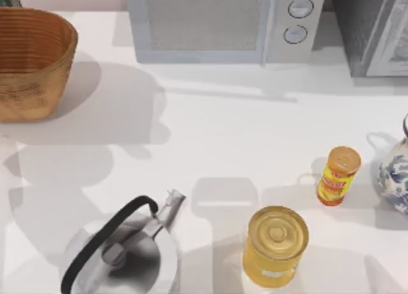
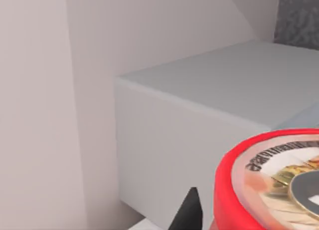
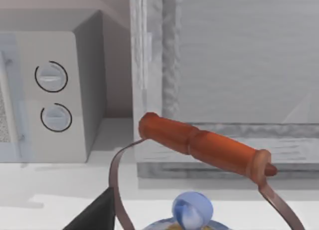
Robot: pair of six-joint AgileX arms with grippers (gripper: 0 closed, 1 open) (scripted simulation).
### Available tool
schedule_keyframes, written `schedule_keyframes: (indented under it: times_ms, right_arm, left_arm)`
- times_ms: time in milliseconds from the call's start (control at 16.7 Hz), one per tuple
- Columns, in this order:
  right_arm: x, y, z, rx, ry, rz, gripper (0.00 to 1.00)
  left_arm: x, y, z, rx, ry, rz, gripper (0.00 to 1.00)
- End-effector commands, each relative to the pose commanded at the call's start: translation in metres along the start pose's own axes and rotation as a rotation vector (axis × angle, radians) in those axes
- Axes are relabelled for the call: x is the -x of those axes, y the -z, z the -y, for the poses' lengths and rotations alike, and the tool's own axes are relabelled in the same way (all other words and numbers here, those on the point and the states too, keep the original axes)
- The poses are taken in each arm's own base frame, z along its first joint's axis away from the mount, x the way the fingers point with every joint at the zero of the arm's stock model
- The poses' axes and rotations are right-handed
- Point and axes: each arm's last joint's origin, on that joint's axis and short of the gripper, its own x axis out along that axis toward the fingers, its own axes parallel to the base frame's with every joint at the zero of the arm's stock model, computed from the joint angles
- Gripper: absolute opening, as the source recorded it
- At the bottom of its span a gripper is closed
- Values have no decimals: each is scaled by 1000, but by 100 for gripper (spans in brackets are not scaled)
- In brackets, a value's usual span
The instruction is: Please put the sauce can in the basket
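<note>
Closest to my left wrist camera was the small red cylindrical sauce can [image 2: 230, 190], its printed silvery top turned toward the lens. My left gripper [image 2: 191, 213] sat tight against the red side, one dark fingertip touching it. Since the can hung up level with the top of the grey box-shaped microwave [image 2: 209, 90] and did not stand on the white worktop [image 1: 223, 134], I judged my left jaws were clenched on it.

Lifting was therefore done, by my reading. What was left was the carry and the release: the large woven orange-brown wicker basket [image 1: 32, 83] stood to the left of the microwave, well apart from it, and held nothing that I could see.

My right gripper [image 3: 97, 215] was idle to the right of the microwave, over the orange-red handle [image 3: 199, 142] of a blue-and-white teapot; whether it was released or clenched I could not tell.
</note>
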Motion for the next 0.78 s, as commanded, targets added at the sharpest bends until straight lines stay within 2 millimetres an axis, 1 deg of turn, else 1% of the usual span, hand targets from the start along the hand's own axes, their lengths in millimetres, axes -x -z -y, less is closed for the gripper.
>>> schedule_keyframes:
  times_ms: [420, 480, 780]
  right_arm:
    - [0, 0, 0, 0, 0, 0, 100]
    - [0, 0, 0, 0, 0, 0, 100]
    - [0, 0, 0, 0, 0, 0, 100]
  left_arm:
    - [0, 0, 0, 0, 0, 0, 98]
    - [0, 0, 0, 0, 0, 0, 100]
    - [0, 0, 0, 0, 0, 0, 100]
